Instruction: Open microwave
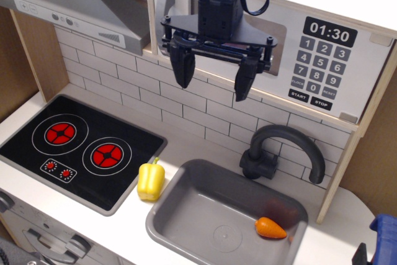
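The white toy microwave [329, 23] sits high at the back, above the tiled wall. Its black clock display [329, 31] reads 01:30, with the dark grey keypad [316, 69] below it. Its grey bar handle [165, 10] stands upright at the left edge of the door. The door looks shut. My black gripper [213, 79] hangs in front of the door window, hiding most of it. Its two fingers [183, 66] point down, spread wide apart and holding nothing. The handle lies just left of the left finger.
A grey range hood [74, 4] juts out at the upper left. Below are a black hob [74, 147], a yellow pepper [151, 179], a grey sink [186, 215] holding an orange carrot [271, 228], and a dark faucet [282, 150]. A blue object [383, 237] is at the right edge.
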`<state>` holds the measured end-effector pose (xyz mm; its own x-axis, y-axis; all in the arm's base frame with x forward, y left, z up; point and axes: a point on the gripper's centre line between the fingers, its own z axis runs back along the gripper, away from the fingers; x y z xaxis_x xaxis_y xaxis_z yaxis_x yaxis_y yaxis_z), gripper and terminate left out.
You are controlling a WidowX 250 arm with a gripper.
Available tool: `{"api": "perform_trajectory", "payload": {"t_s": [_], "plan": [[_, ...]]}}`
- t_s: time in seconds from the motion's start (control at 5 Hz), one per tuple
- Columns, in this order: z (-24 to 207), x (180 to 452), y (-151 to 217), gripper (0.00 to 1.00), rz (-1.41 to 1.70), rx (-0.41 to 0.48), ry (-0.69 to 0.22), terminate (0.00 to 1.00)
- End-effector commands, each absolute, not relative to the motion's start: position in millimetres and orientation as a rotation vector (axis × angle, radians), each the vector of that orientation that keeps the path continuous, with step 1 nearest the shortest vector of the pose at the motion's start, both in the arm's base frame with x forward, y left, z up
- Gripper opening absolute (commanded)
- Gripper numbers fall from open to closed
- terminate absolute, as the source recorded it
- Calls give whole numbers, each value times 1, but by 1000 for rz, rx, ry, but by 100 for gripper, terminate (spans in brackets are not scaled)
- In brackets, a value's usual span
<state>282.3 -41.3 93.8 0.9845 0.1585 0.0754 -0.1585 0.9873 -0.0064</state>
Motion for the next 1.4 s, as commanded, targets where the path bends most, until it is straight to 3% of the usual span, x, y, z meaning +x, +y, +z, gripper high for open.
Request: {"api": "perform_trajectory", "payload": {"t_s": [0.0,0.6,1.2], "plan": [[94,282,-41,100,159,0,-76,0],[110,331,43,100,165,2,-290,0],[103,355,58,100,183,63,-371,0]]}}
